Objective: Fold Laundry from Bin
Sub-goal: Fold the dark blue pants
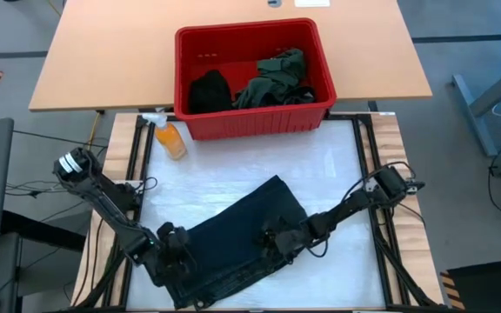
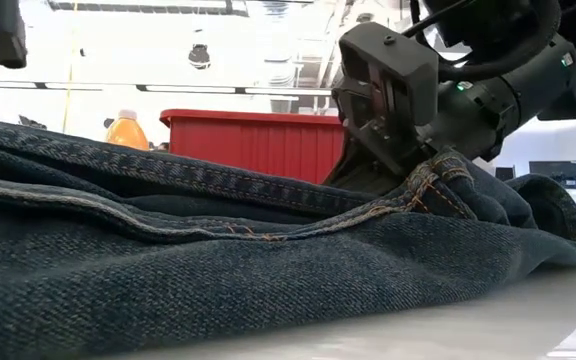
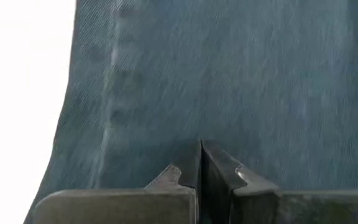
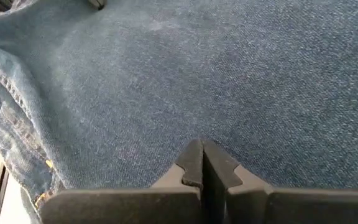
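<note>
- The left gripper (image 1: 174, 243) is down on the near-left part of the jeans (image 1: 242, 233), fingers pressed together; its wrist view shows them (image 3: 219, 171) closed over blue denim, and whether cloth is pinched between them cannot be told.
- The orange spray bottle (image 1: 170, 137) lies on the bench (image 1: 337, 165) just beside the bin's near-left corner.
- The jeans lie flat on the bench's near half, well apart from the bin, long axis running diagonally from near-left up to far-right, the narrower end pointing toward the bin.
- The red bin (image 1: 255, 122) sits at the far edge, holding a black garment (image 1: 209, 89) at left and a dark olive-green piece (image 1: 277, 80) at right.
- The right gripper (image 1: 278, 239) rests on the jeans' right part, fingers (image 4: 219, 165) closed.
- Only the low and right wrist views show the orange-stitched seams (image 2: 268, 232), and only the low view the denim bunched beneath a gripper (image 2: 383, 140); only the high view shows the bin's contents.
</note>
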You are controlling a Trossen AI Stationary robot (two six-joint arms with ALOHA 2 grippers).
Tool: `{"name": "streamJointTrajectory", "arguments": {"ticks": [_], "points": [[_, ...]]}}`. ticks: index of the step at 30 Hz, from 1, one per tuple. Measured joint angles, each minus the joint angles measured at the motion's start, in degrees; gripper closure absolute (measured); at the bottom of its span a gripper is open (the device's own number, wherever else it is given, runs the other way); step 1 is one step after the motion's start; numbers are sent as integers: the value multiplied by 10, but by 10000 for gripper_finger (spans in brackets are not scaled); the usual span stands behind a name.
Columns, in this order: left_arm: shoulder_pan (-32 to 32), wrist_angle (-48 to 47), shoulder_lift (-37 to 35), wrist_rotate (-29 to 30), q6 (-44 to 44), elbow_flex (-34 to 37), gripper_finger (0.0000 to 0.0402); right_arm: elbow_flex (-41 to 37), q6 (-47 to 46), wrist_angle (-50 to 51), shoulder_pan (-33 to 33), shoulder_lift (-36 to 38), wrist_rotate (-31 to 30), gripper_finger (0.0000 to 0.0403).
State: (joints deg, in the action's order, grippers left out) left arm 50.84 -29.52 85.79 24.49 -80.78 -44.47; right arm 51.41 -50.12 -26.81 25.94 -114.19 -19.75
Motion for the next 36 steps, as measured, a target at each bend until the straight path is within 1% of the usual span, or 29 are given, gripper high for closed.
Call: {"name": "streamJointTrajectory", "arguments": {"ticks": [3, 5, 8, 11, 14, 16, 17, 20, 22, 25, 27, 29, 32, 35, 36], "points": [[29, -19, -27, 4, -34, 13, 401, 0, 1, 9, 0, 11, 8, 383], [47, -38, -51, 19, -58, 17, 401, -3, 12, 18, -3, 29, 18, 383], [69, -68, -90, 52, -85, 21, 401, -5, 48, 30, -8, 75, 26, 383], [75, -83, -121, 89, -94, 22, 401, -3, 78, 35, -18, 131, 24, 383], [71, -48, -135, 153, -74, 22, 401, -3, 96, 33, -22, 157, 14, 383], [57, 12, -131, 178, -22, 22, 401, -3, 99, 9, -19, 157, 4, 383], [46, 46, -125, 179, 12, 22, 401, -3, 99, -11, -16, 150, 3, 383], [17, 140, -89, 156, 107, 22, 401, -2, 99, -88, -9, 104, 4, 383], [1, 193, -62, 128, 157, 22, 401, -1, 99, -128, -8, 64, 5, 383], [-16, 231, -20, 60, 183, 22, 401, 18, 99, -147, -9, 17, 22, 383], [-22, 252, 5, 18, 180, 22, 401, 33, 90, -146, -7, -6, 42, 383], [-23, 275, 23, -6, 177, 22, 401, 38, 80, -138, -2, -20, 65, 383], [-21, 302, 34, -13, 177, 22, 401, 42, 73, -128, 13, -21, 89, 383], [-19, 303, 34, -14, 182, 22, 401, 43, 56, -70, 30, -4, 100, 383], [-19, 304, 34, -14, 182, 22, 401, 43, 52, -40, 33, 3, 111, 383]]}}
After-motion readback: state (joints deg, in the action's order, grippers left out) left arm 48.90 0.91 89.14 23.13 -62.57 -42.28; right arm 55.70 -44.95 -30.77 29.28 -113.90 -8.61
